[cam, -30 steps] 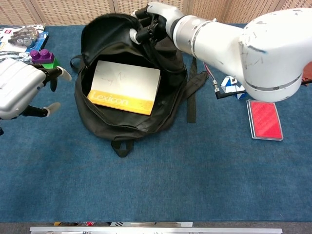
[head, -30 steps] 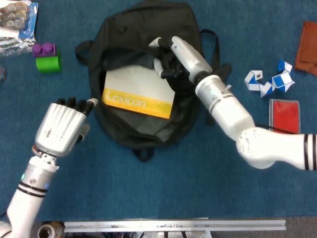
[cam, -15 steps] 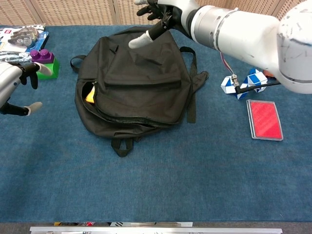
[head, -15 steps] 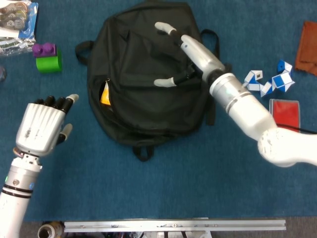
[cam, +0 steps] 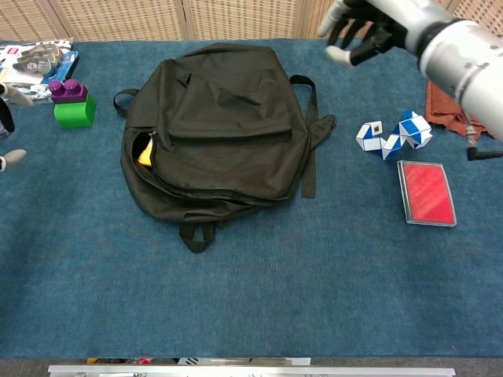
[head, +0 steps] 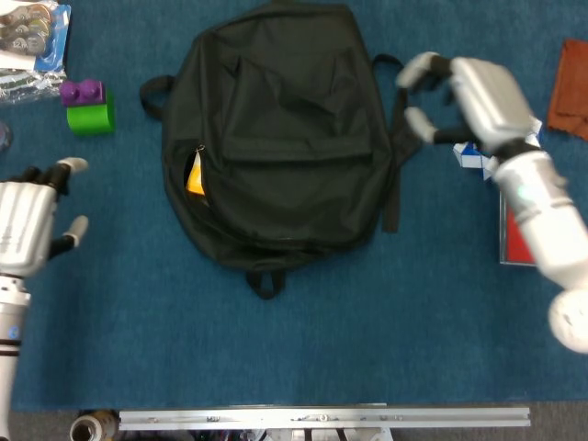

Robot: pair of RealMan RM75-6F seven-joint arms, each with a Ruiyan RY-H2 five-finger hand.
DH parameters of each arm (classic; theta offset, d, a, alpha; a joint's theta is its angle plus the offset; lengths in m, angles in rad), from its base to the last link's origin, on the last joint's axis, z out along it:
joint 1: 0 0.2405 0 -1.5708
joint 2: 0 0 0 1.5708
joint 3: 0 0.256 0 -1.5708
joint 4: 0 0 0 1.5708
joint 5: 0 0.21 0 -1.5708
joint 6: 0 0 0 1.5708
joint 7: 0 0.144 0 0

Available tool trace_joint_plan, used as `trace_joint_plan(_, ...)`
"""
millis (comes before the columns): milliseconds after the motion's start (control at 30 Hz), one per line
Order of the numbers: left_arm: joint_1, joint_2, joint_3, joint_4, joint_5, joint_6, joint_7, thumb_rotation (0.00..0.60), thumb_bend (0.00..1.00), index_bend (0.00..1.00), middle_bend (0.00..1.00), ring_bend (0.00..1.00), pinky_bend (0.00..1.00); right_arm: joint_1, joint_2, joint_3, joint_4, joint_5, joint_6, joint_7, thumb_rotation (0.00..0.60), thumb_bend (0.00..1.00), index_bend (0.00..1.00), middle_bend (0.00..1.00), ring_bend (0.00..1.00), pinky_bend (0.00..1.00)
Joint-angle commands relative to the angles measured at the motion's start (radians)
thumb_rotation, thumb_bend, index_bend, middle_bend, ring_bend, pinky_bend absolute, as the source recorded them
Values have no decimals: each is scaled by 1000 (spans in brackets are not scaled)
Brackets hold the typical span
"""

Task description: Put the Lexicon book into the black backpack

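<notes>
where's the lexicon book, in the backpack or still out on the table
In. The black backpack lies with its flap down, and only a yellow sliver of the Lexicon book shows through the zipper gap on its side.

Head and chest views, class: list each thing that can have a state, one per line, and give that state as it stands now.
black backpack: lying flat, flap down, left side gap open.
Lexicon book: inside the backpack, only a yellow corner showing.
left hand: empty, fingers apart, off to the backpack's left.
right hand: empty, fingers curled, clear of the backpack.
red case: closed, flat.
puzzle snake: folded into a zigzag.
</notes>
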Motion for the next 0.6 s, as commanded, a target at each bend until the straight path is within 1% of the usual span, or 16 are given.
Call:
trace_joint_plan(33, 15, 25, -19, 1, -35, -4, -42, 600, 230, 292, 484, 446, 619, -120, 64, -108, -4, -142, 89, 4, 600, 366, 433, 486, 401, 474)
trace_joint_plan(200, 39, 52, -23, 9, -58, 2, -85, 600, 230, 302, 485, 446, 619, -249, 127, -204, 5, -318, 170, 69, 600, 367, 433, 487, 401, 474)
trace_joint_plan(267, 53, 58, -19, 12, -55, 14, -97, 600, 230, 306, 485, 446, 619, -299, 144, -235, 14, -375, 205, 94, 600, 367, 433, 488, 401, 474)
trace_joint_plan(367, 77, 62, -17, 17, -47, 44, -121, 600, 230, 307, 485, 446, 619, -364, 170, -270, 22, -428, 243, 125, 600, 367, 432, 488, 401, 473)
trace_joint_plan(500, 107, 68, -9, 21, -29, 79, -144, 600, 230, 307, 484, 446, 619, -441, 190, -296, 45, -476, 298, 161, 600, 366, 432, 488, 401, 474)
trace_joint_plan(600, 131, 74, 5, 23, -11, 101, -163, 600, 230, 307, 484, 446, 619, -490, 202, -300, 53, -495, 324, 205, 600, 365, 433, 488, 401, 474)
